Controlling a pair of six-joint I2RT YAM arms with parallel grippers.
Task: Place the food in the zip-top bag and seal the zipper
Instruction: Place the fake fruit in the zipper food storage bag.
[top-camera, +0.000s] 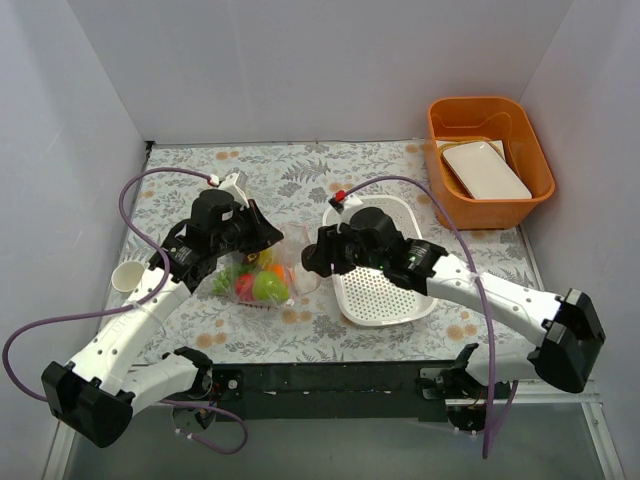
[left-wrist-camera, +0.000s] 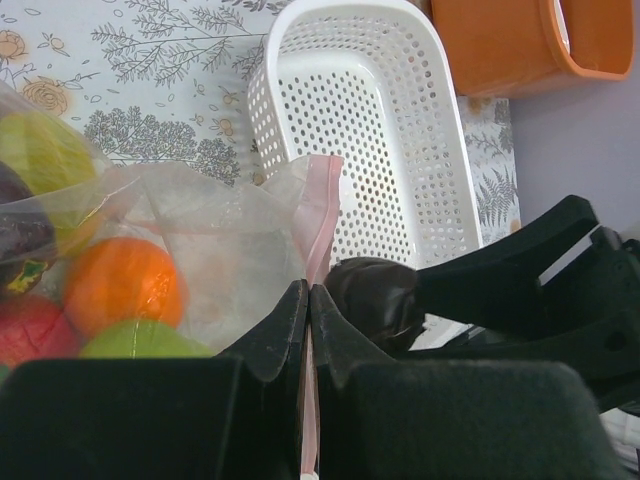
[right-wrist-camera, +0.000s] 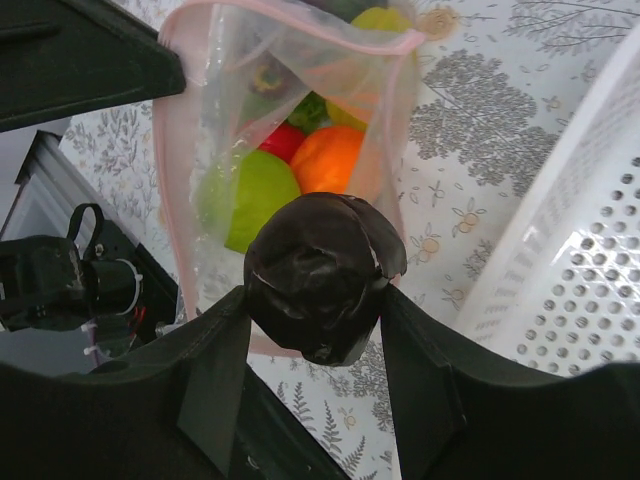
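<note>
Right gripper (right-wrist-camera: 318, 300): fingers clamped either side of a dark, near-black round plastic fruit (right-wrist-camera: 320, 265), held just before the mouth of the clear crinkly zip-top bag (right-wrist-camera: 205, 110) lying on the floral table (right-wrist-camera: 500, 120). Left gripper (left-wrist-camera: 309, 305): pressed together on the bag's pale pink zipper strip (left-wrist-camera: 322, 210), at one point only. Bag contents: orange fruit (right-wrist-camera: 328, 158), green fruit (right-wrist-camera: 255, 195), red piece (right-wrist-camera: 285, 140), lying deeper in, clear of the opening. Beyond: white perforated basket (left-wrist-camera: 380, 130). Likely hazards: slack mouth folds under the fruit; fruit rolls off; strip slips.
</note>
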